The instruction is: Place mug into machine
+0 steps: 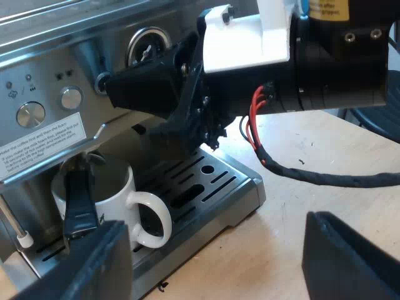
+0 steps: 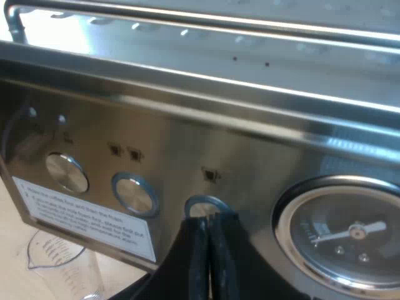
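A white mug (image 1: 119, 199) stands upright on the drip tray (image 1: 212, 187) of the espresso machine (image 1: 56, 75), under the brew head. A dark handle (image 1: 79, 203) hangs in front of the mug. My left gripper (image 1: 215, 250) is open and holds nothing, a short way back from the tray's edge. My right gripper (image 1: 115, 87) reaches across to the machine's control panel. In the right wrist view my right gripper (image 2: 209, 225) is shut, its tips against a round button (image 2: 201, 205) near the pressure gauge (image 2: 344, 240).
Two more round buttons (image 2: 131, 194) sit above a white label (image 2: 81, 219) on the steel panel. A measuring glass (image 2: 59, 262) stands on the wooden table (image 1: 325, 162) beside the machine. A thin steam wand (image 1: 15, 225) hangs by the tray.
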`<state>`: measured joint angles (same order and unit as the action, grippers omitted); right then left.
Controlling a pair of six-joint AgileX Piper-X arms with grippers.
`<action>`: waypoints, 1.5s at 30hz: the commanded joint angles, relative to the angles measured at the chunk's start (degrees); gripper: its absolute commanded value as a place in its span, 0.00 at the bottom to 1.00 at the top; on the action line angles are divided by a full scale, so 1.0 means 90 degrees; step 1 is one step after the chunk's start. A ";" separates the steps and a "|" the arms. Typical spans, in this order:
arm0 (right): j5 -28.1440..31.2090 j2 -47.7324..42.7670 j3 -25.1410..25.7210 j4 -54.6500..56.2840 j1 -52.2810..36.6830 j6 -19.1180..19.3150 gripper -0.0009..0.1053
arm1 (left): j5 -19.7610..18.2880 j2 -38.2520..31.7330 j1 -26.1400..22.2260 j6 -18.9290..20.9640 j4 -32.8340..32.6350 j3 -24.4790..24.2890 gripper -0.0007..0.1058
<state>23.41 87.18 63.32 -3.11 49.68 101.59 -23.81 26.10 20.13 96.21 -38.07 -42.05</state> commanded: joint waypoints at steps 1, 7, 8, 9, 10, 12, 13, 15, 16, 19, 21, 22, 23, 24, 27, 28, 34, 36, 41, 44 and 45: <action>-0.0038 0.0175 0.0077 -0.0157 -0.0094 0.0011 0.01 | -0.0060 -0.0020 0.0013 -0.0009 0.0082 -0.0027 0.57; -0.0606 0.0175 0.0077 -0.0155 -0.0089 -0.0002 0.01 | -0.0060 -0.0020 0.0013 -0.0009 0.0082 -0.0027 0.57; -0.0468 0.0175 0.0077 -0.0131 -0.0089 -0.0025 0.01 | -0.0060 -0.0020 0.0013 -0.0009 0.0082 -0.0027 0.57; -0.0412 0.0175 0.0077 -0.0111 -0.0089 -0.0043 0.01 | -0.0060 -0.0020 0.0013 -0.0009 0.0082 -0.0027 0.57; -0.0267 0.0175 0.0077 -0.0102 -0.0089 -0.0080 0.01 | -0.0060 -0.0020 0.0013 -0.0009 0.0082 -0.0027 0.57; -0.0169 0.0175 0.0077 -0.0105 -0.0089 -0.0080 0.01 | -0.0060 -0.0020 0.0013 -0.0009 0.0082 -0.0027 0.57; -0.0133 0.0175 0.0077 -0.0105 -0.0101 -0.0080 0.01 | -0.0060 -0.0020 0.0013 -0.0009 0.0082 -0.0027 0.57; -0.0072 0.0175 0.0077 -0.0105 -0.0098 -0.0080 0.01 | -0.0060 -0.0020 0.0013 -0.0009 0.0082 -0.0027 0.57; 0.0052 0.0175 0.0077 -0.0105 -0.0098 -0.0080 0.01 | -0.0060 -0.0020 0.0013 -0.0009 0.0082 -0.0027 0.57; 0.0129 0.0175 0.0077 -0.0087 -0.0098 -0.0080 0.01 | -0.0060 -0.0020 0.0013 -0.0009 0.0082 -0.0027 0.57; 0.0129 0.0162 0.0077 -0.0002 -0.0071 -0.0080 0.01 | -0.0060 -0.0020 0.0013 -0.0009 0.0082 -0.0027 0.57; 0.0129 0.0127 0.0077 0.0114 -0.0045 -0.0080 0.01 | -0.0060 -0.0020 0.0013 -0.0009 0.0082 -0.0027 0.57; 0.0129 0.0067 0.0077 0.0308 -0.0002 -0.0080 0.01 | -0.0060 -0.0020 0.0013 -0.0009 0.0082 -0.0027 0.57; 0.0129 0.0031 0.0077 0.0425 0.0022 -0.0080 0.01 | -0.0060 -0.0020 0.0013 -0.0009 0.0082 -0.0027 0.57; 0.0301 -0.0228 0.0077 0.1079 0.0156 -0.0135 0.01 | -0.0060 -0.0020 0.0013 -0.0009 0.0082 -0.0027 0.57; 0.0420 -0.0377 0.0077 0.1343 0.0222 -0.0137 0.01 | -0.0060 -0.0020 0.0013 -0.0009 0.0082 -0.0027 0.57; 0.0465 -0.1124 0.0077 0.1981 0.0290 -0.0164 0.31 | -0.0060 -0.0020 0.0013 0.0157 0.0018 -0.0109 0.57; 0.0465 -0.1387 0.0077 0.2133 0.0290 -0.0162 0.48 | -0.0060 -0.0020 0.0013 0.0171 -0.0069 -0.0211 0.57; 0.0323 -0.2122 0.0077 0.2986 0.0278 -0.0162 0.84 | 0.0015 -0.0020 0.0013 0.0188 -0.0127 -0.0635 0.72; 0.0367 -0.2404 0.0077 0.3308 0.0258 -0.0124 0.85 | 0.0355 -0.0020 0.0013 0.0188 -0.0127 -0.0796 0.84; 0.0380 -0.2455 0.0077 0.3342 0.0247 -0.0099 0.85 | 0.0410 -0.0020 0.0013 0.0188 -0.0104 -0.0799 0.84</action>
<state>26.65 65.66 63.53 26.28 52.09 100.09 -21.31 26.10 20.13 96.81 -39.52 -48.93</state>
